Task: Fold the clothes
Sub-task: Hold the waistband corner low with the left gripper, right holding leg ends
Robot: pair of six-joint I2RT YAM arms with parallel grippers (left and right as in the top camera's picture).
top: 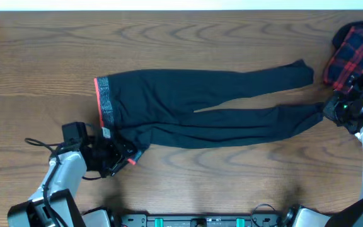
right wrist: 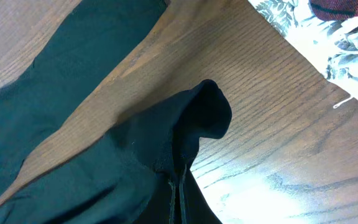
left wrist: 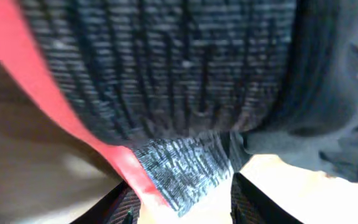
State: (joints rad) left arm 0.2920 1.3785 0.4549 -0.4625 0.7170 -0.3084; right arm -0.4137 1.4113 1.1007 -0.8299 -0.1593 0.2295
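The black trousers (top: 200, 113) lie flat across the table, with the legs pointing right. The grey-flecked waistband (top: 104, 101), edged in red-orange, is at the left. My left gripper (top: 123, 157) is at the waistband's near corner. In the left wrist view its fingers (left wrist: 185, 208) stand apart with that waistband corner (left wrist: 185, 168) between them. My right gripper (top: 328, 110) is at the end of the near leg. In the right wrist view its fingers (right wrist: 180, 199) are pressed together on the leg hem (right wrist: 166, 137), which bunches up above them. The far leg (right wrist: 61, 68) lies flat.
A red-and-black plaid garment (top: 355, 50) is heaped at the far right edge, just behind my right arm. A white cloth with dark floral print (right wrist: 303, 28) lies beside it. Bare wood table (top: 232, 183) lies in front of the trousers.
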